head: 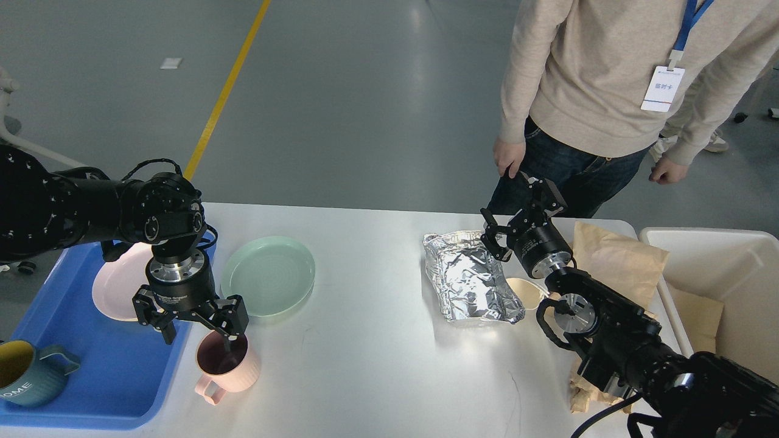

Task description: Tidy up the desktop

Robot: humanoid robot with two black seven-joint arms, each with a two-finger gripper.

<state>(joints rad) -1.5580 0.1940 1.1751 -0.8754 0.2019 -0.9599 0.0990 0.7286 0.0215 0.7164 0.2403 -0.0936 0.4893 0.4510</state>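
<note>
Crockery is what my left hand is after: it hangs over the pink mug with its fingers spread, one finger pointing down at the mug's mouth near the rim and the other outside on the tray side, so I judge it is placed to take the mug by its wall. The mug stands upright on the white surface, just beside the edge of the blue tray, handle towards me. The tray already carries a pink plate and a dark mug with a yellow inside, which suggests dishes belong there; the green plate waits on the surface next to the tray. My right hand is held up at the far side, fingers spread and holding nothing, above the crumpled foil. Foil, a small cream cup and brown paper lie by the white bin, likely rubbish for it. A person stands close behind the surface, so I should reach with care.
</note>
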